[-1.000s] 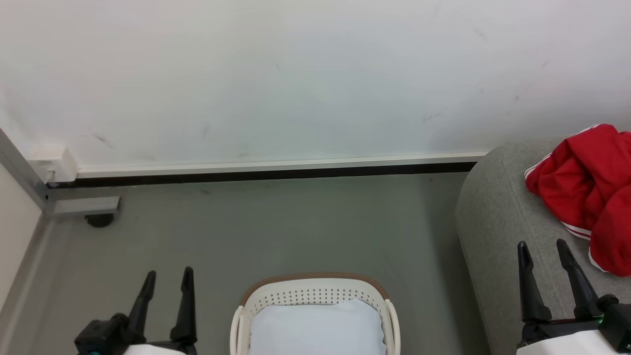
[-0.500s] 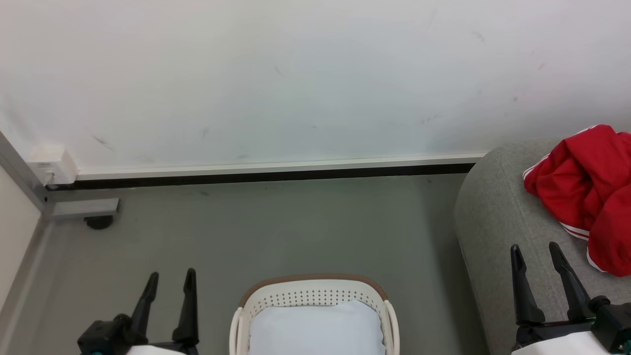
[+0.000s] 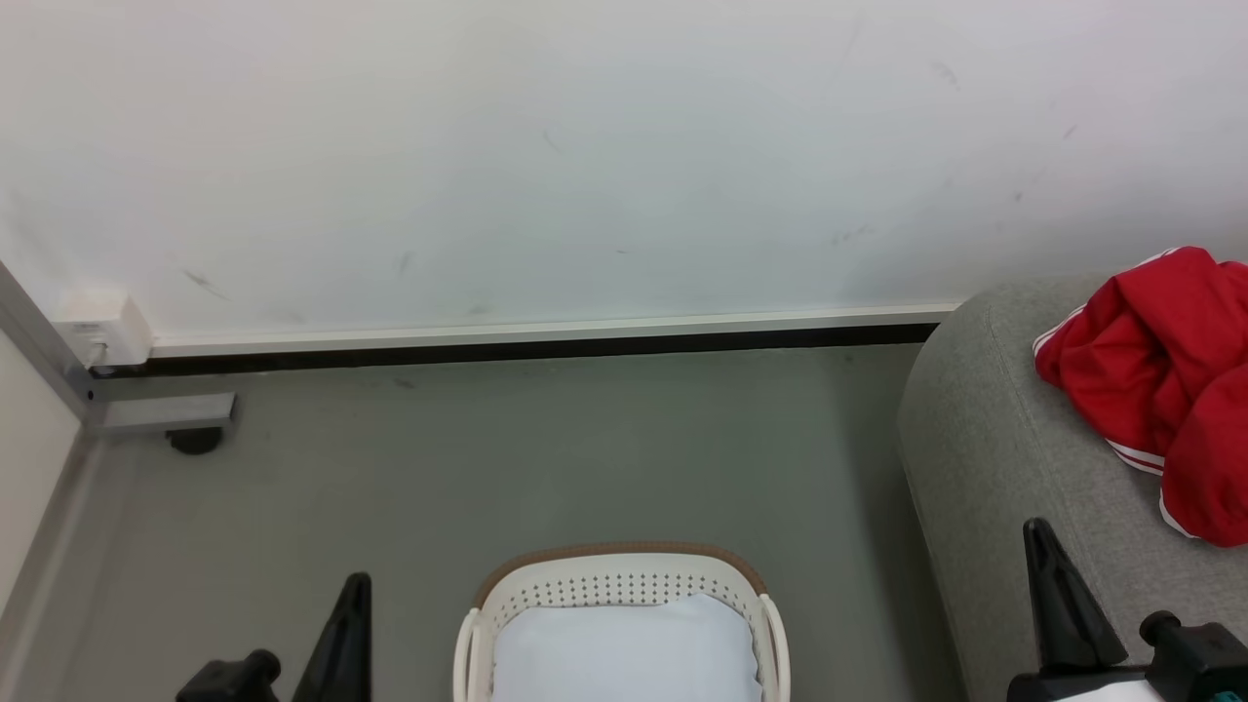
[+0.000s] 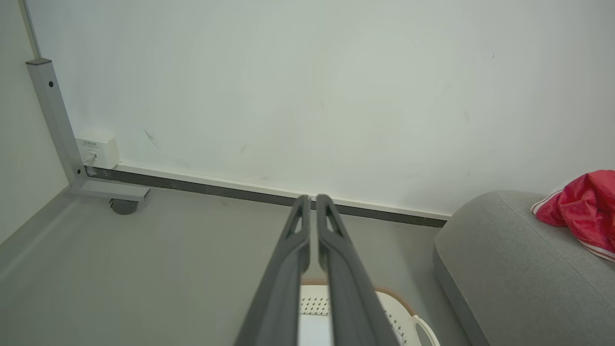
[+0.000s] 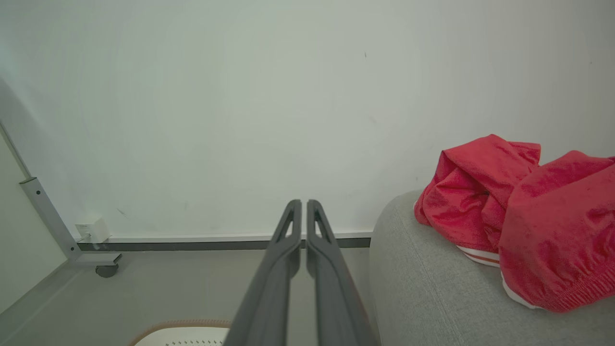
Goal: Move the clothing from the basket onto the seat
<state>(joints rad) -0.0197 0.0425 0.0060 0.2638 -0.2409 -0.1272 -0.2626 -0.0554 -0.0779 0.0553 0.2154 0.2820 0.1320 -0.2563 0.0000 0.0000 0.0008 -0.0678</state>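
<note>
Wall (image 3: 585,146) – white, lightly scuffed, with a pale skirting strip over a dark band at its foot.
Floor (image 3: 536,448) – plain grey.
Seat (image 3: 985,429) – grey textured upholstery with a rounded corner, standing at the right against the wall.
Clothing (image 3: 1160,370) – a bright red heap with white striped trim, lying crumpled on top of the seat near its wall end, well apart from the basket; the picture's right edge cuts it off.
Basket (image 3: 624,570) – cream perforated plastic with a brown rim, on the floor between the two arms.
Pad (image 3: 624,653) – pale bluish-white, lying flat inside the basket.
Left gripper (image 3: 357,590) – low at the basket's left, fingers pressed together on nothing.
Right gripper (image 3: 1041,541) – over the seat's front, fingers likewise clenched and empty.
Metal post (image 3: 39,336) – grey, in the left corner, with a caster (image 3: 195,439) under its foot.
Wall box (image 3: 102,322) – small, white, beside the post.
</note>
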